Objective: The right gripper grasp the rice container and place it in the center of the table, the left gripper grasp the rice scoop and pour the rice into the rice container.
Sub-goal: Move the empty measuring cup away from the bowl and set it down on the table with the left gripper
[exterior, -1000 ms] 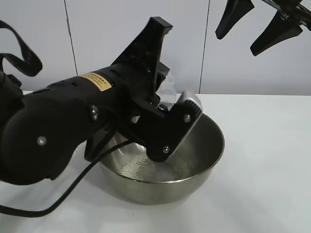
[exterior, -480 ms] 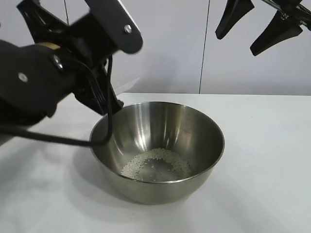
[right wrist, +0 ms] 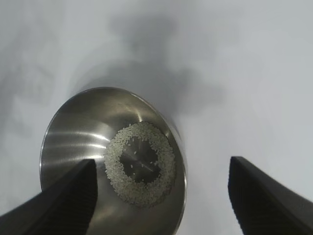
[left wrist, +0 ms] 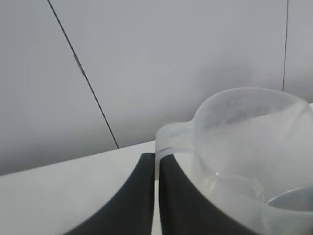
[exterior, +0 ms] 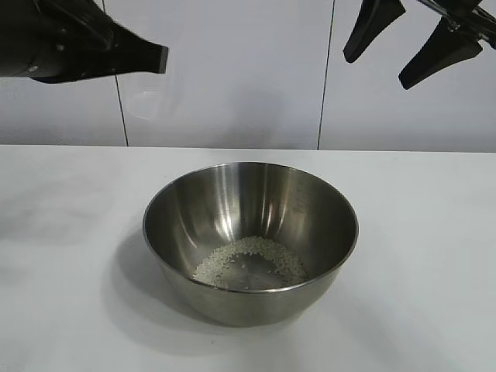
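Note:
The rice container (exterior: pixel 250 232), a shiny steel bowl, stands on the white table (exterior: pixel 434 256) near its middle. A ring of rice (exterior: pixel 249 262) lies in its bottom. My left arm (exterior: pixel 77 43) is raised at the upper left, away from the bowl. In the left wrist view my left gripper (left wrist: pixel 156 196) is shut on the handle tab of the clear rice scoop (left wrist: pixel 254 142). My right gripper (exterior: pixel 407 43) hangs open and empty high at the upper right. In the right wrist view, the right gripper (right wrist: pixel 162 166) is above the bowl (right wrist: pixel 68 142) and the rice (right wrist: pixel 139 164).
White wall panels stand behind the table. Bare tabletop lies on both sides of the bowl and in front of it.
My left arm has swung up and to the left, away from over the bowl, with the scoop still held. The rice in the bowl now shows fully. The right gripper has not moved.

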`<move>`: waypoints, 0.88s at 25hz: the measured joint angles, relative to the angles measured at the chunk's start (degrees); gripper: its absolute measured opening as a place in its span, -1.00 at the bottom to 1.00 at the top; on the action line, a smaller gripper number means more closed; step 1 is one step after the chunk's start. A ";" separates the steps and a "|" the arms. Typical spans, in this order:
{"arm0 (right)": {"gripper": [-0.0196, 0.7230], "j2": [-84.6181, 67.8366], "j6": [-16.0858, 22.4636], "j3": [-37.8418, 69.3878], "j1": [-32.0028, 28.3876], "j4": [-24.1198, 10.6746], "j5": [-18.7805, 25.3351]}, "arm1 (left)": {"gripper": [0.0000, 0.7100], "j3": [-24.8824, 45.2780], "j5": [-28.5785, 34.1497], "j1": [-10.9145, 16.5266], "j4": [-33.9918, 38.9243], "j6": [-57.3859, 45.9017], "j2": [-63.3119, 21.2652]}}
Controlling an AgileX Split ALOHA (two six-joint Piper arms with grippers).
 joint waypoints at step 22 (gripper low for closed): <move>0.45 0.00 0.00 0.00 0.00 0.35 -0.05 | -0.97 17.53 -20.31 39.56 93.88 -73.44 15.85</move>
